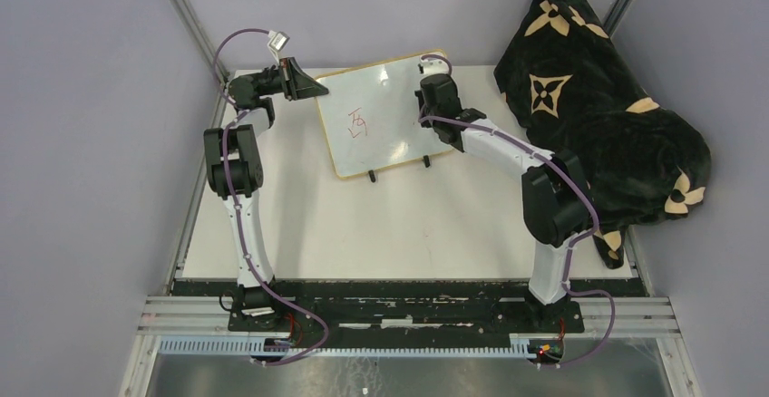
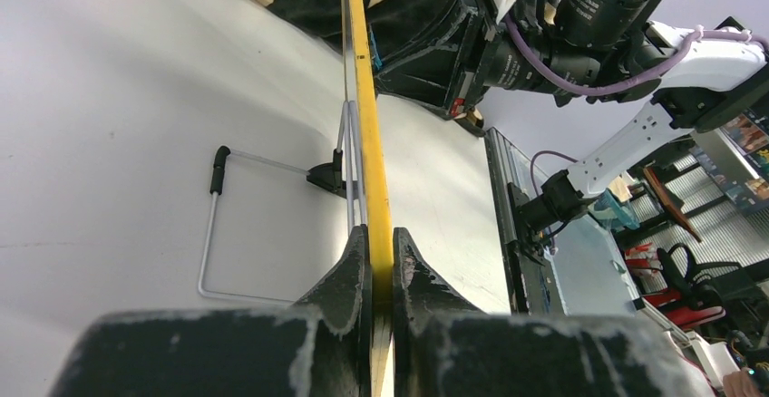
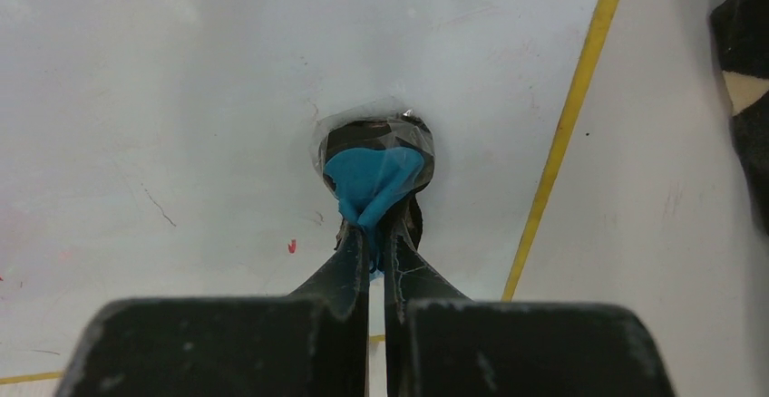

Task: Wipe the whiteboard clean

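Overhead, the left arm folds toward the bench's [image 1: 363, 234] far-left corner, left end effector [image 2: 379, 234] pinching the frame of the yellow-edged white rectangular whiteboard [image 1: 385, 111] at the left edge, near its far end. The right arm stretches over it, right end effector [image 3: 374, 230] squeezed on a blue film-wrapped wad [image 3: 372, 178]; its contact with the board is unclear.

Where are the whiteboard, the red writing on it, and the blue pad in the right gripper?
whiteboard [image 1: 392, 116], top external view, bare white surface right of the writing.
red writing [image 1: 357, 123], top external view, middle of the red marks.
blue pad [image 3: 372, 178], right wrist view, centre of its blue cloth.
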